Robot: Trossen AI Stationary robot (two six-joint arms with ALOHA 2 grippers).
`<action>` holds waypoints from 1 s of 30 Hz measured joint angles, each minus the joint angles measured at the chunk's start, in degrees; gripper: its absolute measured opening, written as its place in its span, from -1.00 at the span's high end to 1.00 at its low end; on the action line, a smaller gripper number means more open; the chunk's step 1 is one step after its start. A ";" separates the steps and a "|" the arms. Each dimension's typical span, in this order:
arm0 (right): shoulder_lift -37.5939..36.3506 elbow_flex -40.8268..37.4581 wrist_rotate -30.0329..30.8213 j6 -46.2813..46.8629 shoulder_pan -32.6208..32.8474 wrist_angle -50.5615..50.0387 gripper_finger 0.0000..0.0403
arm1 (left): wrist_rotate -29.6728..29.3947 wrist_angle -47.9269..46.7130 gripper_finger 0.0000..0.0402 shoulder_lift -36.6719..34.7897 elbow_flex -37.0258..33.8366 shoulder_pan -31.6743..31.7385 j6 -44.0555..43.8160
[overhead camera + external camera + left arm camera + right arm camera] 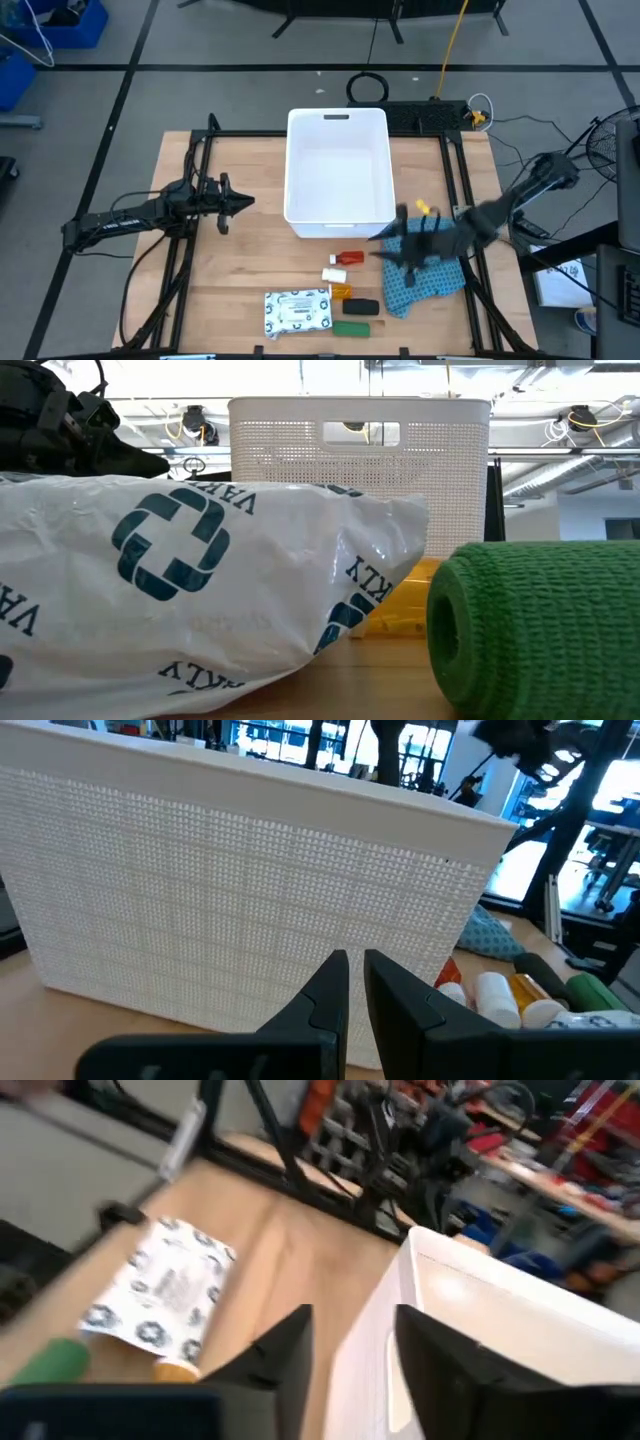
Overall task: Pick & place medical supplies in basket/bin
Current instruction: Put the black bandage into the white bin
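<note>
Right gripper hangs over the blue-teal patterned cloth near the bench's front right, just off the front right corner of the white rectangular plastic tub; its own wrist view shows the two dark fingers set apart with nothing between them, looking past the tub wall toward the supplies. Left gripper waits beside the tub's left wall, fingers drawn close together and empty. From above the tub looks empty, so by my reading the task is at its start, in the reach toward a first item. All the supplies lie in a cluster along the front edge, ahead of the tub: the white-green flat plastic packet farthest left, the small red bottle and small white bottle nearest the tub, the orange piece just beside them, then the black block and the green textured bar closest to the edge. The next move likely calls for the right arm to swing leftward off the cloth, descend over one piece, probably a bottle, and close on it alone, since the items sit close enough that a neighbour could be nudged.
</note>
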 joint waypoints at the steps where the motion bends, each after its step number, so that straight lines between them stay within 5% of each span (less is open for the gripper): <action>1: 2.12 1.46 2.96 -0.16 1.84 -0.31 0.18 | -0.25 0.04 0.79 0.00 0.00 0.02 0.03; 5: 9.36 5.51 10.49 1.21 8.04 0.04 -0.11 | -1.98 0.07 0.79 0.00 0.00 0.02 -0.26; 10: 15.22 6.15 10.94 13.95 11.15 -1.15 -0.32 | -3.72 0.09 0.79 0.00 0.00 0.01 0.21; 19: 24.97 5.72 3.97 30.06 11.42 -6.36 -0.36 | -5.16 0.17 0.79 0.00 0.00 0.02 0.97; 30: 35.13 5.72 -1.95 38.09 12.82 -6.80 -0.35 | -5.14 -0.25 0.79 0.00 0.02 0.01 1.01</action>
